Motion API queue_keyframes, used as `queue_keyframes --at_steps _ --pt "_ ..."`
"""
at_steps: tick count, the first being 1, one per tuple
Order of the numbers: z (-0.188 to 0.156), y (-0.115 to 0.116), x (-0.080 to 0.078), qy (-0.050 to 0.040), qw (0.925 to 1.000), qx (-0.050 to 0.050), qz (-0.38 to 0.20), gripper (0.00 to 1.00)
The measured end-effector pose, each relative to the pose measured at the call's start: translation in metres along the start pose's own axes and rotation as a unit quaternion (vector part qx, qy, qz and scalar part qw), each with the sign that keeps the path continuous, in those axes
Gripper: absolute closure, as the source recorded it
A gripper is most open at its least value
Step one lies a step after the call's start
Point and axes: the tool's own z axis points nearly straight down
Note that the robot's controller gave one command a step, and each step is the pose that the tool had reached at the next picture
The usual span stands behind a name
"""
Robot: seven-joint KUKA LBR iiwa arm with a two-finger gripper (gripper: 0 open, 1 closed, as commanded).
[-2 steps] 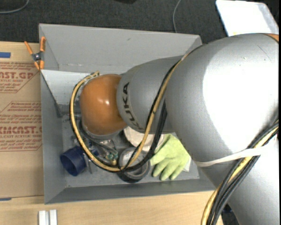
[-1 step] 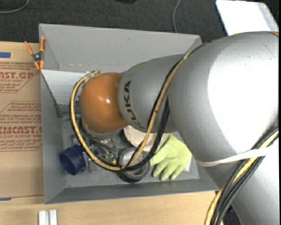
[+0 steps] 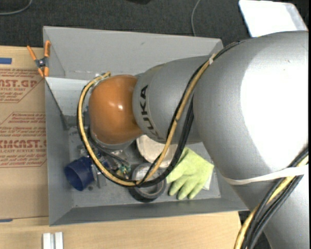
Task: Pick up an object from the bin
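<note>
Whether the gripper [image 3: 106, 157], low just beside the blue cup [image 3: 79, 174], is open or closed I cannot tell; it should centre on one thing before lifting.

Plain grey bin [image 3: 129, 45] — deep blue cup [image 3: 79, 174] at lower left. Lime-yellow glove [image 3: 193, 173] on the right, a cream-white disc [image 3: 150, 148] beside it, a black ring [image 3: 147, 193] below. Glossy orange cover [image 3: 111, 108] on the silver arm [image 3: 249, 102] — yellow and black cables [image 3: 83, 118].
</note>
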Motion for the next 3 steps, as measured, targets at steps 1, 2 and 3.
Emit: queue_keyframes --at_steps 1,2,3 --pt "-0.019 0.000 0.001 0.0022 1.0000 0.000 0.000 1.00" --pt "-0.038 0.000 0.000 0.0002 1.0000 0.000 0.000 1.00" --pt "-0.051 0.001 0.000 0.0005 1.0000 0.000 0.000 1.00"
